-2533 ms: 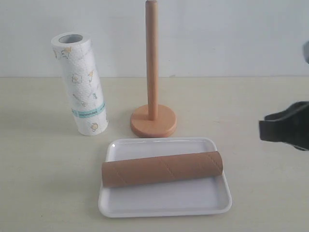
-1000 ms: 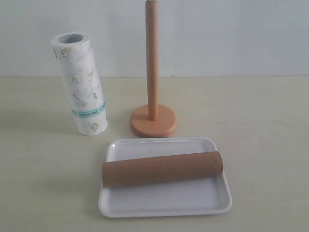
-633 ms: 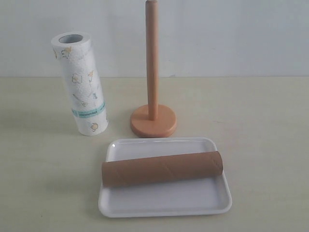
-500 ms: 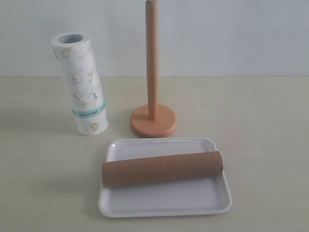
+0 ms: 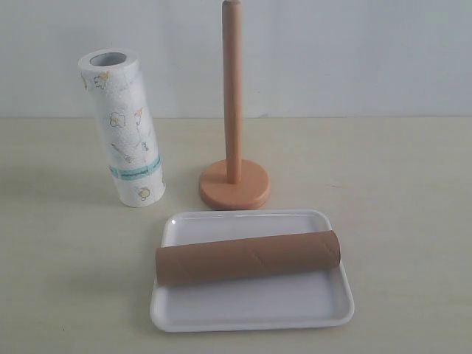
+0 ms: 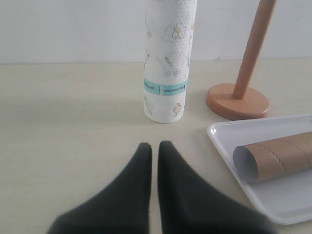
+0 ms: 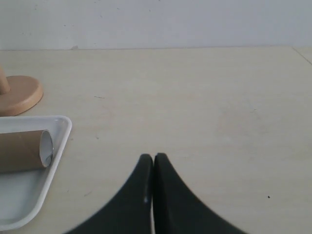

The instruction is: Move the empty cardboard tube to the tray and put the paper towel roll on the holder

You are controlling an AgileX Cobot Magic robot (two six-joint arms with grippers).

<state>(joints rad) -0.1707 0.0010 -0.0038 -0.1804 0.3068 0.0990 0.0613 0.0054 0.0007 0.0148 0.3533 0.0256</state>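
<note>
Right fingers [image 7: 139,195] now outside exterior view

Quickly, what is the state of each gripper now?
Left gripper: closed, holding nothing.
Right gripper: closed, holding nothing.

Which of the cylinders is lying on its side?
The empty cardboard tube, flat across the tray; the paper towel roll and the holder both stand on end.
</note>
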